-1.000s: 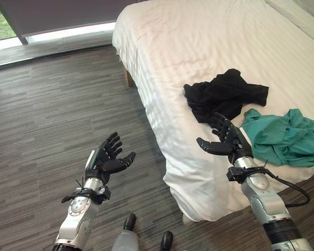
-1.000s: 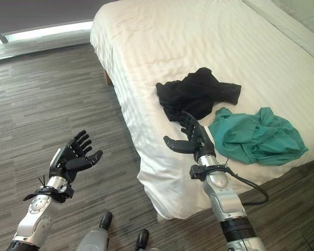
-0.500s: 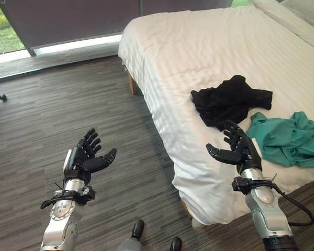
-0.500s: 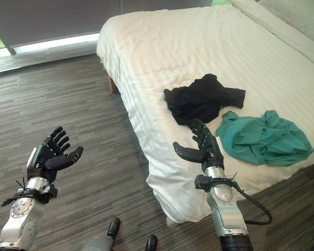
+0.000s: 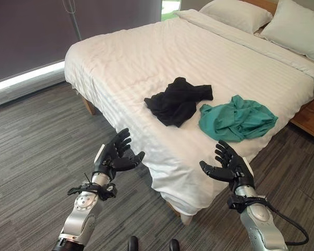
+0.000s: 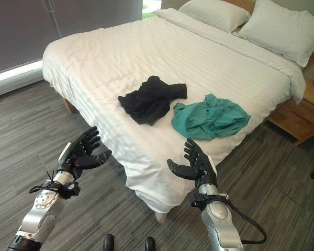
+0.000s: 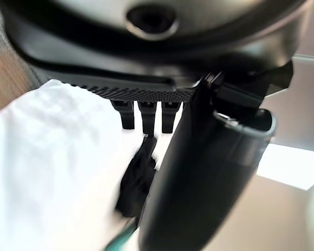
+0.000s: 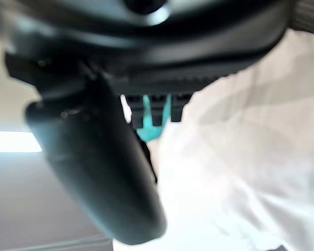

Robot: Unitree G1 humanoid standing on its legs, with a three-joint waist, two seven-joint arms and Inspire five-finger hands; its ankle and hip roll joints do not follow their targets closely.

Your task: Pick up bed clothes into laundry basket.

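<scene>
The whole picture is shifting, so the robot is probably stepping back: both hands are now hanging off the bed. The left hand (image 5: 114, 157) and right hand (image 5: 229, 168) are spread wide, holding nothing. The black clothes (image 5: 177, 101) and green clothes (image 5: 235, 117) are lying on the bed (image 5: 146, 57), untouched.

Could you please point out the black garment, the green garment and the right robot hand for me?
black garment (image 5: 174, 101): left eye view, middle of the crumpled cloth.
green garment (image 5: 234, 118): left eye view, its bunched centre.
right robot hand (image 5: 232, 168): left eye view, the open palm.

black garment (image 5: 177, 101), teal garment (image 5: 235, 118), white striped bed (image 5: 146, 57), grey floor (image 5: 31, 151).
</scene>
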